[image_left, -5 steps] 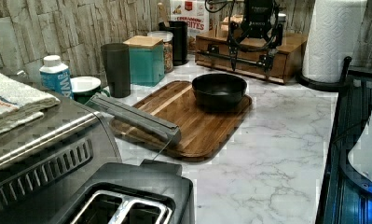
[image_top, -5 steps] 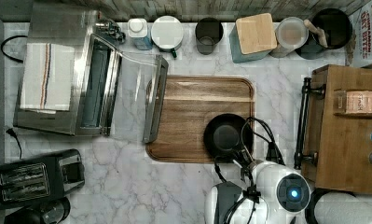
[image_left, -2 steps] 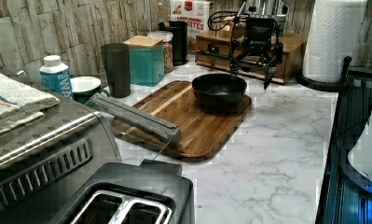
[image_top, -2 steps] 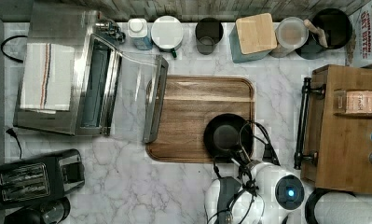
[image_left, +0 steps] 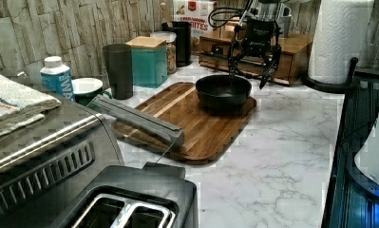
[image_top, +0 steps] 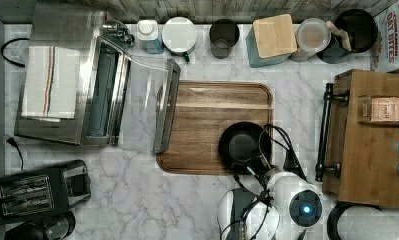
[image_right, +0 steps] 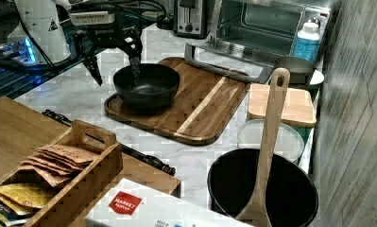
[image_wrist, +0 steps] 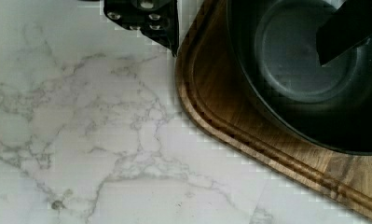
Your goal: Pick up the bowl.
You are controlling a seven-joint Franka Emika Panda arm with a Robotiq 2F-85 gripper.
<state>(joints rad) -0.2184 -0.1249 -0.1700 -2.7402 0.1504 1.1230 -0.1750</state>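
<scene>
Half done at most, by the look of it: approach made, grasp and lift left. No lift yet; bowl (image_right: 147, 85) sitting flat on the wooden board (image_right: 200, 106), near the board's corner at about 4 o'clock in the top view, close to the marble tabletop (image_left: 272, 156).

Near to far in the right view: first a black pot (image_right: 261, 194) with a wooden spoon (image_right: 267, 142) leaning in it, then a wooden tray (image_right: 54, 165) of packets, then the board with the bowl on it, then the tool (image_right: 114, 64) hanging above the bowl's left rim, and beyond all that a toaster oven (image_right: 271, 23) at about 1 o'clock.

Tool spread wide, gripping nothing. Straddling the rim: one finger (image_right: 135, 64) dipped over the bowl's inside, the other (image_right: 92, 66) hanging outside, over the tabletop. Same stance in the left view, tool (image_left: 248, 71) set over the bowl (image_left: 223, 92) at its far side, one tip inside and one beyond the wall. In the wrist view, one dark finger (image_wrist: 347, 28) over the glossy grey bottom of the bowl (image_wrist: 295, 70), the other (image_wrist: 146, 18) off the board's (image_wrist: 230, 121) edge above the marble. Hard to say whether either tip touches the rim; seemingly a little clear of it.

Left to do, as a judgement: drop a touch lower, pinch the wall between the two fingers, then raise. Thin rim and a one-sided hold, so likely to tip or slip if the pinch is shallow.
</scene>
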